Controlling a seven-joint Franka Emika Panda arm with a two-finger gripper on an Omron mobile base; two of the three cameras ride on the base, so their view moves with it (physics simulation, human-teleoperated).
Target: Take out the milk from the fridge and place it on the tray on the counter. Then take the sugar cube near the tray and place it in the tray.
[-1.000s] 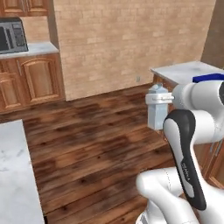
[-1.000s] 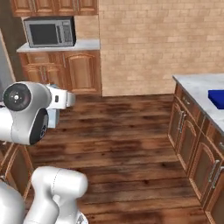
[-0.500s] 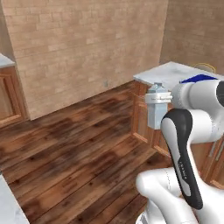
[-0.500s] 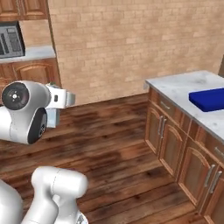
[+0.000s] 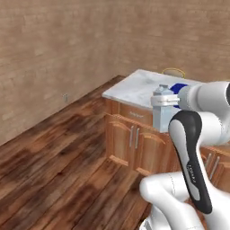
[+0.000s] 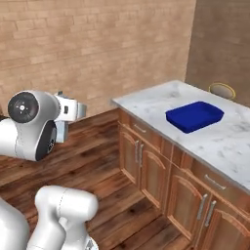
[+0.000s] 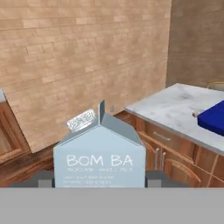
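- The gripper (image 7: 99,178) has its fingers (image 7: 43,179) clamped on both sides of the milk (image 7: 99,159), carried upright in the air.
- The tray (image 6: 195,116) lies on the counter (image 6: 161,100), at 3 o'clock of the milk in the hand view.

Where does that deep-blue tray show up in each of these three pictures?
Left base view: the tray is a blue sliver at right of centre, mostly hidden behind the milk and the arm.
Right base view: the tray lies in full sight on the counter, right of centre.
Hand view: the tray's corner shows at the right edge.
Shared landmark: the marble counter's near corner.
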